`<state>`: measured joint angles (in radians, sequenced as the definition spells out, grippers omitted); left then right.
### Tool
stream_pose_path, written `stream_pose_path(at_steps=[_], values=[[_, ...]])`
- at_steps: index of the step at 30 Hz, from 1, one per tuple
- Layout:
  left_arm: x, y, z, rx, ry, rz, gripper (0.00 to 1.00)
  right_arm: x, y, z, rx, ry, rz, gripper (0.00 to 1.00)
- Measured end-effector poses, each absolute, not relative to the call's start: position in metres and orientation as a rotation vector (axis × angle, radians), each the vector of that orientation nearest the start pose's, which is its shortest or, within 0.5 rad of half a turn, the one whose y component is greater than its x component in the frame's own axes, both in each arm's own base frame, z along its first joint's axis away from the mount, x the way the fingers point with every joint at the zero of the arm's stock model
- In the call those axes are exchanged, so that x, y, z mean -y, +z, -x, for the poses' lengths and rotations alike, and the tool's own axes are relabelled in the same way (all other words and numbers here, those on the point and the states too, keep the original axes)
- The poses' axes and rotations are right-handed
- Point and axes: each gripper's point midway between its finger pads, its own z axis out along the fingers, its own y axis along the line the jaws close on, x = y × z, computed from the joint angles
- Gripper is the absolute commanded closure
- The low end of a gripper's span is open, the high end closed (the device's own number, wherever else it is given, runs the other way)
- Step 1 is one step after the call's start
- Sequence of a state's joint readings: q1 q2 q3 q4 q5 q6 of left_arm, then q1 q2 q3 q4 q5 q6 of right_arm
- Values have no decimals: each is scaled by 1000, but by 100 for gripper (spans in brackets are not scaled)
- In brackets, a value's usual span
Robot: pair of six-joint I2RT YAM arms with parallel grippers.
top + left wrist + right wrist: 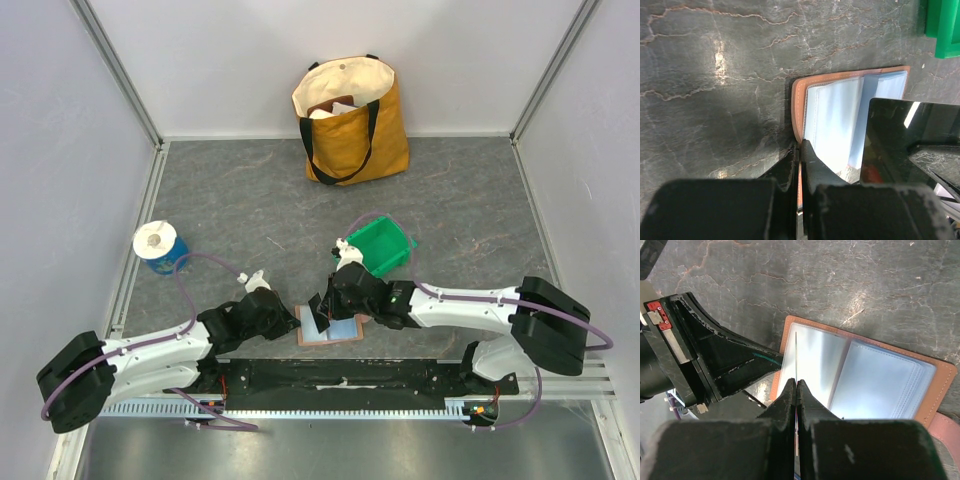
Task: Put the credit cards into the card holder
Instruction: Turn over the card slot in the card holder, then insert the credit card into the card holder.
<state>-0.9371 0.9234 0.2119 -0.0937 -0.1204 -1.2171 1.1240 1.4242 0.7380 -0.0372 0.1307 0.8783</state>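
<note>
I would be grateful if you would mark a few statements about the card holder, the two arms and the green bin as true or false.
1. The card holder lies open with its pale blue lining facing up. True.
2. The right fingers are open and empty. False: they are shut on a dark card, seen edge-on from the right wrist.
3. The left fingers pinch the card holder's edge. True.
4. In the top view the green bin sits to the left of the card holder. False: it sits beyond it, to the right.
5. The dark card is tucked fully into a pocket. False: most of it stands clear above the lining.
</note>
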Motion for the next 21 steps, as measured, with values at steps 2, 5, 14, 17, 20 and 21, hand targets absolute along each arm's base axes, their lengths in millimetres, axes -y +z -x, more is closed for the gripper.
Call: stream_pose_path(at_steps=[2, 5, 14, 17, 20, 21], values=[[212, 17, -134, -2518, -835, 420, 98, -347, 80, -157, -2437, 844, 226, 100], [212, 18, -134, -2517, -838, 423, 98, -343, 78, -157, -2427, 850, 208, 100], [212, 16, -134, -2512, -848, 431, 98, -315, 38, -153, -2466, 843, 91, 100], [213, 16, -134, -2512, -848, 435, 98, -314, 37, -158, -2447, 896, 34, 100], [215, 16, -135, -2508, -856, 440, 98, -313, 36, -160, -2436, 934, -17, 100], [215, 16, -136, -2508, -857, 443, 98, -313, 35, -159, -2432, 949, -37, 100]])
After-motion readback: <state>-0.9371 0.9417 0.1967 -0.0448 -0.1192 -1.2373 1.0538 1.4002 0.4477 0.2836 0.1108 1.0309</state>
